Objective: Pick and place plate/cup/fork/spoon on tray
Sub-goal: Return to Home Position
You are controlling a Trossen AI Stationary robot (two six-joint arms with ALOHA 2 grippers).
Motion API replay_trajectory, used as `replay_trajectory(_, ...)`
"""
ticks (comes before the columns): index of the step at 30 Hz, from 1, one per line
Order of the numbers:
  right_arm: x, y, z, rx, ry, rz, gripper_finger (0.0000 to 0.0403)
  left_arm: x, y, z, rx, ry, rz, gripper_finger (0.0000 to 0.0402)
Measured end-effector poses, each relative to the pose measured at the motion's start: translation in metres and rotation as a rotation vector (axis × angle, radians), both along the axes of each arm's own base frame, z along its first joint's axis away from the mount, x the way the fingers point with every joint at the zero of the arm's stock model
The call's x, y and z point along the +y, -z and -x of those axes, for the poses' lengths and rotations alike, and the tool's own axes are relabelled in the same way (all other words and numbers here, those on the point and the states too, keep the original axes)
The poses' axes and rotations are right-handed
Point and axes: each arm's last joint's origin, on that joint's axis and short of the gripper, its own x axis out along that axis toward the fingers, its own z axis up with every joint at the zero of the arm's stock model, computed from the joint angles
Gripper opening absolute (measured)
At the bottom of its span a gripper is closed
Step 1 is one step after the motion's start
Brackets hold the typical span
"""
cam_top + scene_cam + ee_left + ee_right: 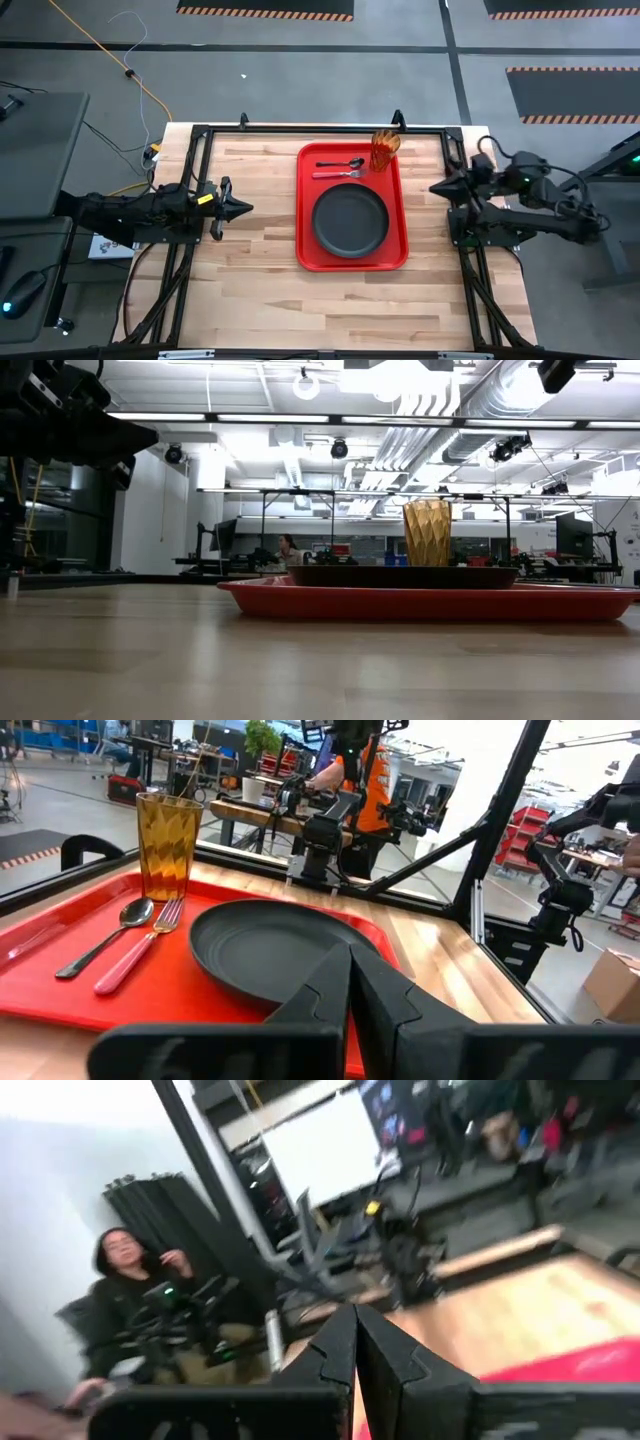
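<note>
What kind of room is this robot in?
Probably a robotics lab or workshop: bare ceiling pipes, another robot rig on a workbench, and striped floor mats.

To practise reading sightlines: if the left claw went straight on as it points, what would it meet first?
Seen from above, the left claw points at the rim of the tray, then the plate. The low view shows it raised, so it might clear both.
</note>
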Motion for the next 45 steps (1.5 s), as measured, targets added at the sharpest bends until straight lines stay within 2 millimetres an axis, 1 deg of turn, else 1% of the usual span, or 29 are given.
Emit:
replay_trajectory(4,0.002,-0.002,0.009,-0.045,0.024,0.058,0.0,0.0,0.0,0.0,0.0,0.0,0.0,0.0001)
replay_trajectory(7,0.003,0.005,0.005,-0.045,0.008,0.07,0.0,0.0,0.0,0.0,0.0,0.0,0.0,0.0001)
replay_trajectory(9,0.002,0.019,-0.003,-0.053,-0.017,0.051,0.0,0.0,0.0,0.0,0.0,0.0,0.0,0.0001)
replay_trajectory(12,0.002,0.048,-0.017,-0.093,-0.042,0.025,0.0,0.0,0.0,0.0,0.0,0.0,0.0,0.0001)
replay_trajectory(15,0.001,0.072,-0.023,-0.145,-0.031,0.001,0.0,0.0,0.0,0.0,0.0,0.0,0.0,0.0001)
replay_trajectory(26,0.001,0.115,-0.02,-0.173,-0.016,-0.02,0.0,0.0,0.0,0.0,0.0,0.001,0.0,0.0003)
replay_trajectory(32,0.0,0.127,-0.024,-0.183,0.034,-0.015,0.0,0.0,0.0,0.0,0.0,0.002,0.0,0.0003)
replay_trajectory(36,-0.001,0.129,-0.025,-0.165,0.097,0.0,0.0,0.0,0.0,0.0,0.0,0.002,0.0,0.0003)
replay_trajectory(41,-0.001,0.138,-0.027,-0.073,0.202,-0.011,0.0,0.0,0.0,0.0,0.0,0.002,0.0,0.0003)
replay_trajectory(45,0.002,0.146,-0.028,0.006,0.211,0.005,0.0,0.0,0.0,0.0,0.0,0.002,0.0,0.0003)
